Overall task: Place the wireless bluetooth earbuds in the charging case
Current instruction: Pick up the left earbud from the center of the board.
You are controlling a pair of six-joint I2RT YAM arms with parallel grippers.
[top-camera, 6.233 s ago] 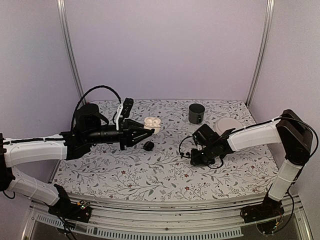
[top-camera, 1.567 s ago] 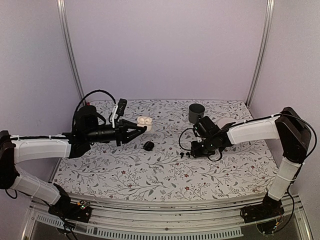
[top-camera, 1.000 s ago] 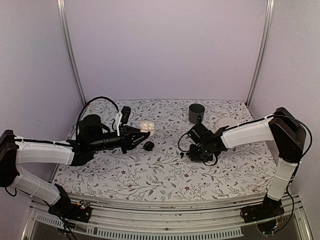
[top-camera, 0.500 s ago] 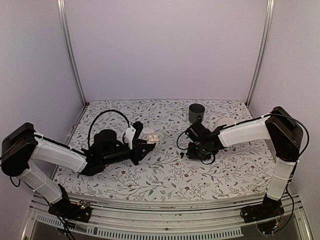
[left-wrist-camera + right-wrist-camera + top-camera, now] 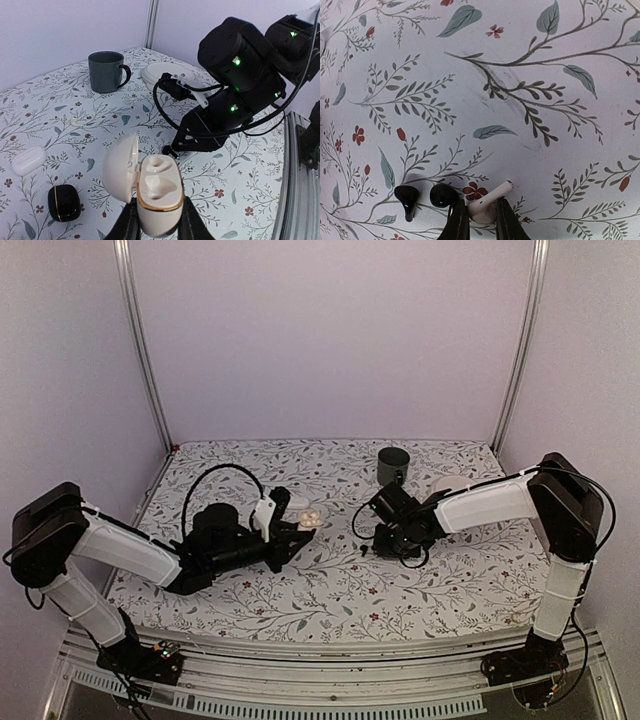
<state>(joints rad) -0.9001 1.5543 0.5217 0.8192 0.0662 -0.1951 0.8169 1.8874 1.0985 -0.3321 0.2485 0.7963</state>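
My left gripper (image 5: pixel 157 222) is shut on the base of a white charging case (image 5: pixel 157 192) with a gold rim. The case is held up above the table, lid open to the left, and both moulded wells show. From above, the case (image 5: pixel 308 517) sits left of centre. My right gripper (image 5: pixel 482 216) is down at the cloth, its fingers pressed on both sides of a white earbud (image 5: pixel 490 200) that lies with its stem pointing up and right. Two black earbuds (image 5: pixel 442 195) (image 5: pixel 407 196) lie just left of it. My right gripper (image 5: pixel 376 543) is close to the case.
A grey mug (image 5: pixel 393 466) stands at the back, with a white round dish (image 5: pixel 452 484) to its right. A small black case (image 5: pixel 64 202) and a white oblong case (image 5: pixel 28 160) lie on the floral cloth left of the held case. The right arm (image 5: pixel 240 75) hangs just beyond it.
My left arm has dropped lower and carried the open case down with it. The right gripper has edged toward the back, and its jaws have narrowed onto the white earbud.
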